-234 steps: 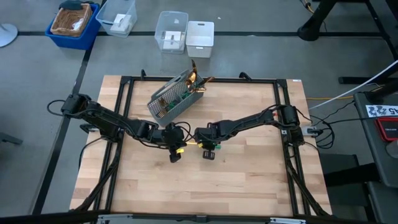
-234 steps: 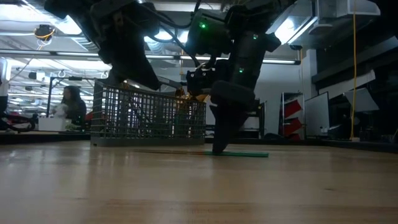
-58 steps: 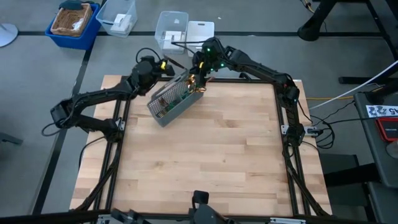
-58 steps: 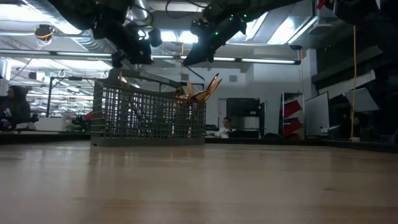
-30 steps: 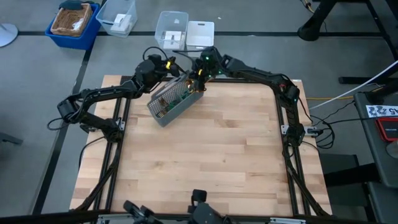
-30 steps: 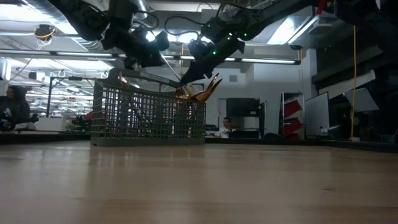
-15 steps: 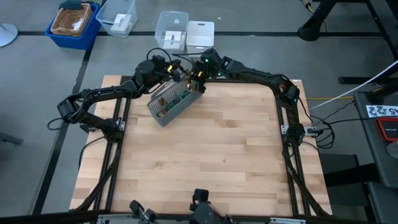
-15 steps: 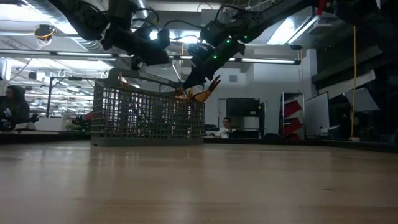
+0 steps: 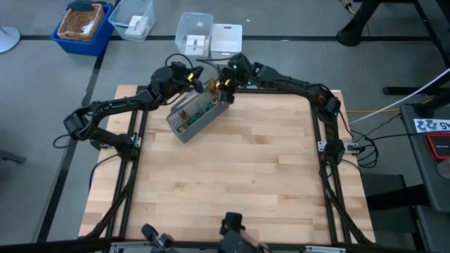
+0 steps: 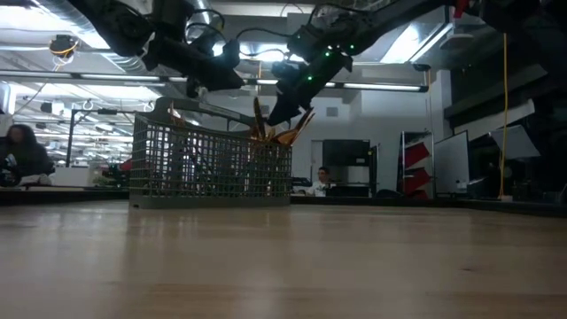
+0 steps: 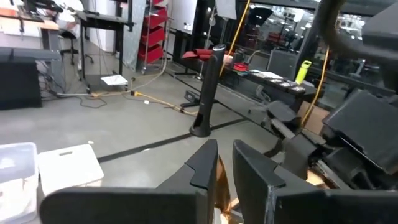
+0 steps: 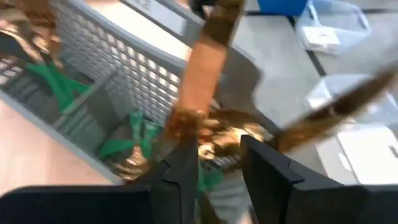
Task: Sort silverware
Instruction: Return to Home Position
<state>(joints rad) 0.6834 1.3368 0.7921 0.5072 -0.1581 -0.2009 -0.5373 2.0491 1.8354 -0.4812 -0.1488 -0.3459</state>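
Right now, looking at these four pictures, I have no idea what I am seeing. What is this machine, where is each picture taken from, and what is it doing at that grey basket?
It is a robot with two dark jointed arms working at a wooden table. One picture looks straight down on the table, one looks level across its top, and two come from small cameras on the arms' wrists. Near the table's far edge stands a grey mesh caddy holding silverware with teal handles and gold heads. Both arms reach towards it. The left gripper hovers by its far side, and the right gripper is over the end where gold heads stick up. The right one's fingers stand apart, with a gold knife rising just past them. Whether the knife touches them I cannot tell.
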